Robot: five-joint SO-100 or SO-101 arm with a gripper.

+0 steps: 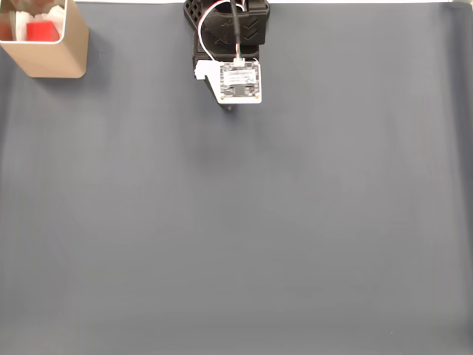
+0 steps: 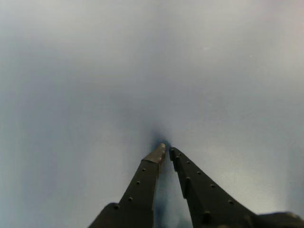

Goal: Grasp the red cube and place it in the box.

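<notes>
Since the red cube (image 1: 42,30) is seen in the fixed view already lying inside the box (image 1: 52,59), at the top left corner of the picture, the relation on which any coming move turns is the one between that box and the tool (image 1: 230,108): the box lies well to the left of the tool as the fixed view shows it, and slightly higher in the picture, with a stretch of bare grey table (image 1: 236,237) between them. The cube is enclosed by the tan walls and rests against the white lining; a second reddish shape is glimpsed beside it at the picture's edge, but what it is cannot be told. No long axis is offered by the cube, its visible face being roughly square. From the box outward, the arm is found at the top centre, its white camera board (image 1: 240,81) turned upward and its tip pointed down towards the table. In the wrist view the tool (image 2: 167,151) is shown with its two dark fingers (image 2: 142,183) drawn almost together at the tips, nothing being held between them, and with blurred grey surface ahead. The placing is judged to be done, so that no further grasp appears to be called for
</notes>
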